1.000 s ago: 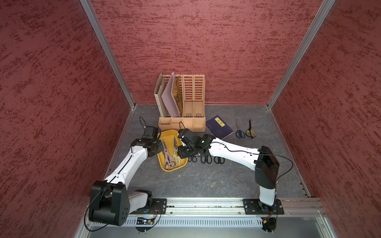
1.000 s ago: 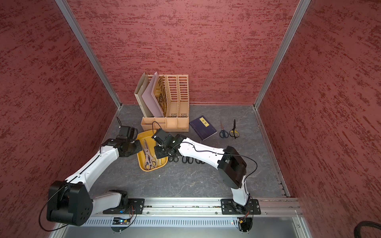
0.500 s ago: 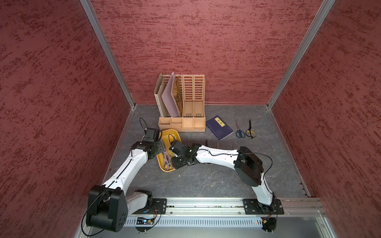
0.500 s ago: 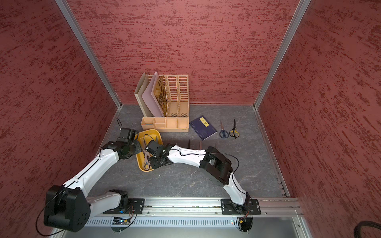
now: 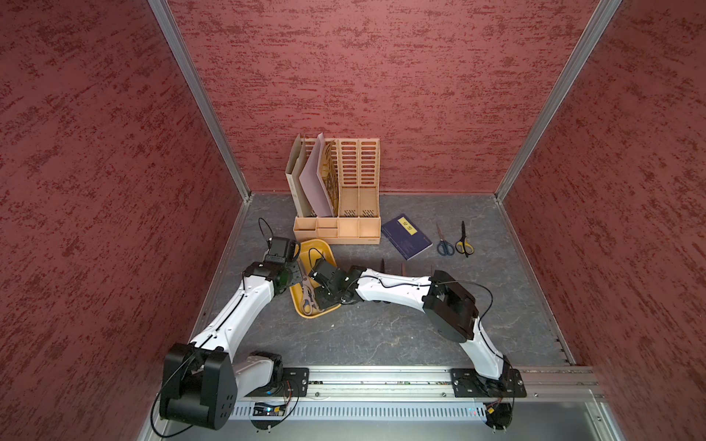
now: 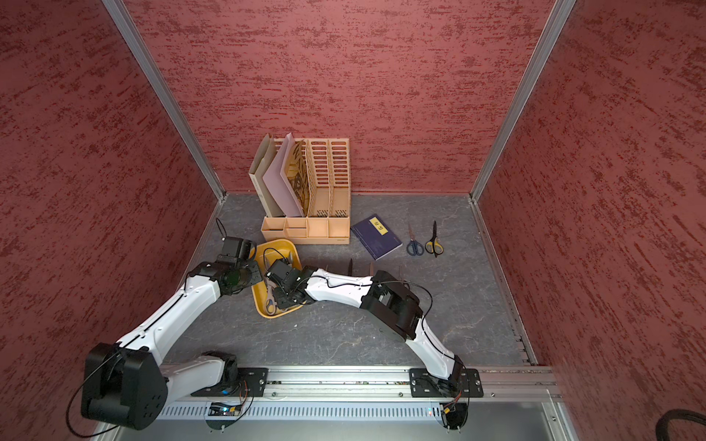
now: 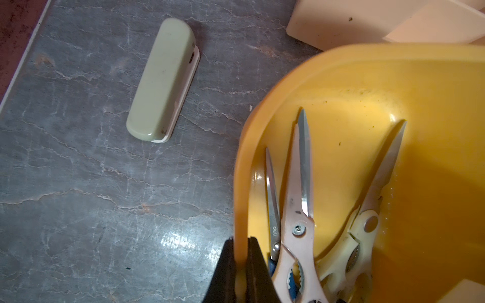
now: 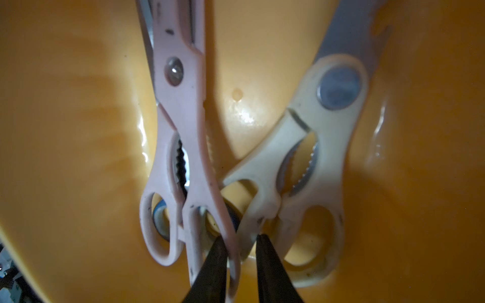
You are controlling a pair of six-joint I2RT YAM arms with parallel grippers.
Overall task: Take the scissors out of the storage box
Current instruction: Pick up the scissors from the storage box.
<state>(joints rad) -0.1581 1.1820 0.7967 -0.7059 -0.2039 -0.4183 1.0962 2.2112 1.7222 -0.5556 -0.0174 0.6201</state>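
Observation:
The storage box (image 5: 323, 248) (image 6: 282, 248) is a shallow mustard-yellow tray on the grey table. Three scissors lie in it: a pink-handled pair (image 7: 299, 210) (image 8: 181, 105), a cream-handled pair (image 7: 367, 217) (image 8: 325, 126) and a small blue-handled pair (image 7: 271, 199). My left gripper (image 7: 240, 240) is shut on the tray's side wall. Inside the tray, my right gripper (image 8: 240, 237) is closing its fingers on the pink and cream handle loops. Two more scissors, blue-handled (image 5: 444, 244) and yellow-black (image 5: 464, 242), lie on the table at the far right.
A tall tan file organiser (image 5: 344, 198) stands just behind the tray. A navy notebook (image 5: 407, 236) lies to its right. A pale green case (image 7: 162, 78) lies on the table left of the tray. Dark blade tips (image 5: 383, 263) peek out behind my right forearm.
My right gripper has moved left from the tray's right edge into the tray, come down over the scissor handles and narrowed its jaws. The left gripper has kept its hold on the wall.

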